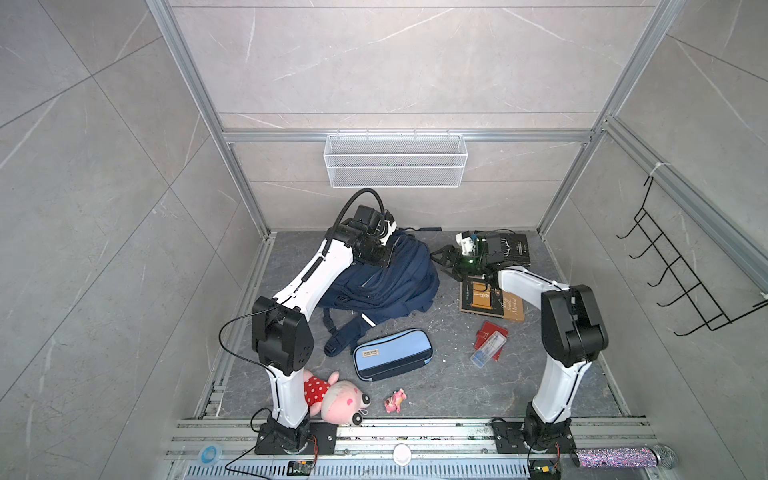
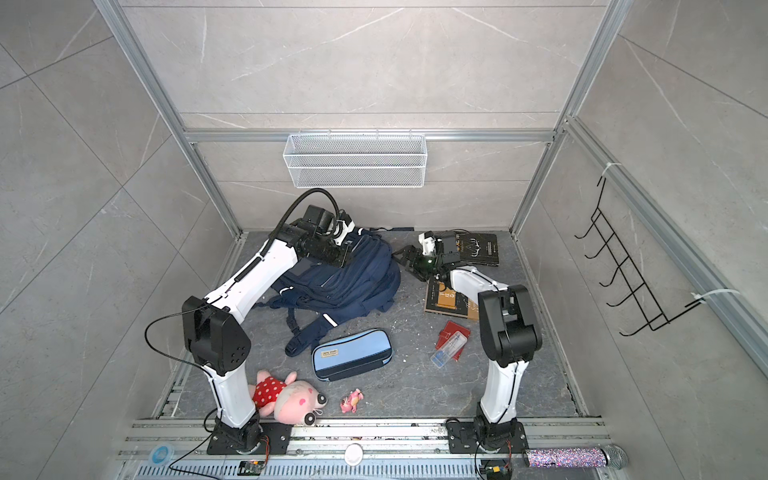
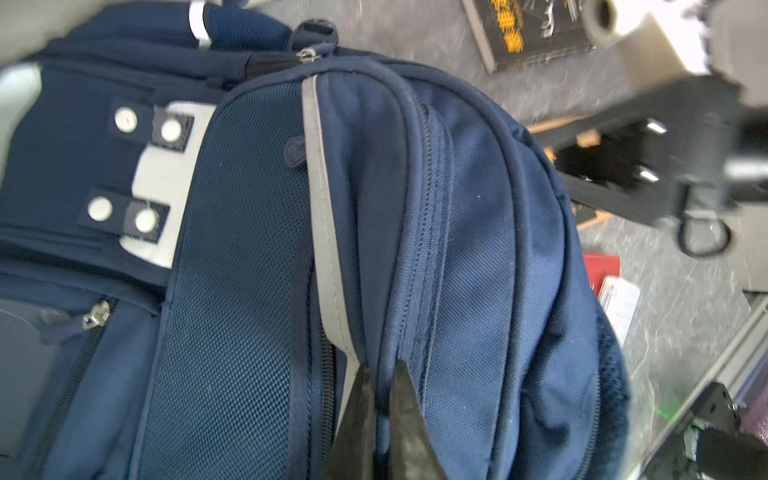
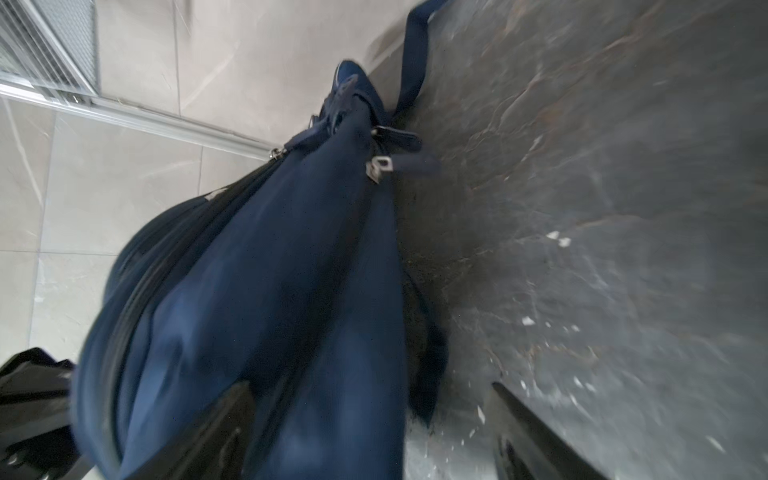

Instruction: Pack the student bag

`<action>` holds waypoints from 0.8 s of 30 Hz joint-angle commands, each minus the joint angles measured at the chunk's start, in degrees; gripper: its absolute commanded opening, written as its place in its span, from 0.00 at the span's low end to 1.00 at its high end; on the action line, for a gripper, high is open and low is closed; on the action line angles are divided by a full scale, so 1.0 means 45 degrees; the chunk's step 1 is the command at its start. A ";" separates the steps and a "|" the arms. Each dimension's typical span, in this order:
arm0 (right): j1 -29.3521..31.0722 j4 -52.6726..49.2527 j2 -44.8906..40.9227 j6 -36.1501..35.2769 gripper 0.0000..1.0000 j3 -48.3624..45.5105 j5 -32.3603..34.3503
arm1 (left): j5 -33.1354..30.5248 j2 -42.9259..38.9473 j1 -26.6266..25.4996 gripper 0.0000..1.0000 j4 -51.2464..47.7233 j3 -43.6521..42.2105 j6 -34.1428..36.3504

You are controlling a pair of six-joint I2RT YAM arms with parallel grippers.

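Now the left gripper (image 3: 382,365) pinches the bag (image 3: 457,249); the right gripper (image 4: 370,386) gapes wide at its right edge. Such a thin fold could slip free.

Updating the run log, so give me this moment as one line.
left gripper: shut on student bag fabric | right gripper: open, at bag's edge | pencil case: lying outside bag

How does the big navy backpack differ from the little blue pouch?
The student bag is far larger than the pencil case. The student bag is mostly navy; the pencil case is light blue with navy trim. The left gripper pinches the student bag; no gripper touches the pencil case. Both lie on the table.
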 commanded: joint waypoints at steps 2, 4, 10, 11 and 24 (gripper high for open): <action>0.1030 0.1341 0.1002 -0.0230 0.78 0.0628 -0.1047 | 0.0308 -0.1109 0.0479 0.00 0.0862 -0.0538 0.0308; 0.1312 0.1754 0.1335 -0.0054 0.70 0.0487 -0.1047 | 0.0163 -0.0902 0.0677 0.00 0.0818 -0.0786 0.0312; 0.2100 0.3098 0.2730 0.1151 0.45 0.0542 -0.1487 | -0.0052 0.0296 0.1187 0.00 0.0627 -0.0226 -0.0357; 0.2207 0.2968 0.2842 0.1094 0.43 0.0684 -0.1509 | -0.0092 0.0539 0.1213 0.09 0.0352 0.0099 -0.0591; 0.2926 0.4753 0.2857 0.2932 0.37 0.0830 -0.2295 | -0.2727 0.3333 0.0460 1.00 -0.4590 0.5325 -0.3051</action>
